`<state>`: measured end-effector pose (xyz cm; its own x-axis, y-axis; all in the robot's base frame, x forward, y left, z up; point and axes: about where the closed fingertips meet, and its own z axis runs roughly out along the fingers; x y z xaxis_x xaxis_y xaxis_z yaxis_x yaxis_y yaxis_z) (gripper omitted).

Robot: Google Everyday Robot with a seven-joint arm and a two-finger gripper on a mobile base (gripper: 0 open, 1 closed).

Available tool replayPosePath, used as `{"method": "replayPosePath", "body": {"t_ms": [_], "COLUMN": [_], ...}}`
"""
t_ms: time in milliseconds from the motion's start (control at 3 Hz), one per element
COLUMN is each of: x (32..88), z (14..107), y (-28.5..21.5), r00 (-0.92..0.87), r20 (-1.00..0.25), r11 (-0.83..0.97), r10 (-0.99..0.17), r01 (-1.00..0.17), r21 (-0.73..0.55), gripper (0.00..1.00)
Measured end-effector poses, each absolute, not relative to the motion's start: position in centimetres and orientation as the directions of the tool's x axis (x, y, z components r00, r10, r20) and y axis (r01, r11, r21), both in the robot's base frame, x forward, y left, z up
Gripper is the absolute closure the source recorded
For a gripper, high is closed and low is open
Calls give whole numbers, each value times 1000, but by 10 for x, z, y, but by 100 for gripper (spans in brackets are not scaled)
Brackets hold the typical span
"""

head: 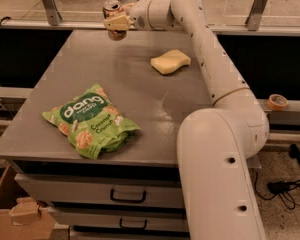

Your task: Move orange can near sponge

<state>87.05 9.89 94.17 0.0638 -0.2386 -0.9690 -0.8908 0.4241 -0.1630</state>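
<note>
Camera view looking down over a grey metal table point(115, 74) with drawers point(127, 196) beneath its front edge. A thick white robot arm point(210, 59) rises from the lower right of the picture, bends, and reaches across to the table's far left corner.

At the end of the arm, the gripper point(116, 23) sits over that far corner, close to the rear edge. Its pale fingers are closed around the orange can point(111, 7), gripping the can's middle. The silver top shows above the fingers and the orange-brown base shows below them. The can leans a little and appears to be held clear of the tabletop, though whether its base touches cannot be told for certain.

The sponge point(170, 62), a pale yellow block with wavy edges, lies flat on the table to the picture's right of the gripper and somewhat nearer the camera, well apart from the can.

A green Dang snack bag point(90, 120) lies crumpled much nearer the camera than the gripper, close to the table's front edge.

Far to the right of the gripper, beyond the arm, a roll of tape point(277, 102) rests on a ledge beside the table. A cardboard box point(15, 214) stands on the floor at lower left.
</note>
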Motion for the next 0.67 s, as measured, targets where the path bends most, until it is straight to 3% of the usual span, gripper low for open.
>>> {"method": "replayPosePath", "body": {"t_ms": [667], "x": [872], "z": [982], "y": [11], "r00": [105], "r20": [-946], "r11": [557], "r10": [-308], "r01": [-786], "r21": [-269], "gripper": [100]}}
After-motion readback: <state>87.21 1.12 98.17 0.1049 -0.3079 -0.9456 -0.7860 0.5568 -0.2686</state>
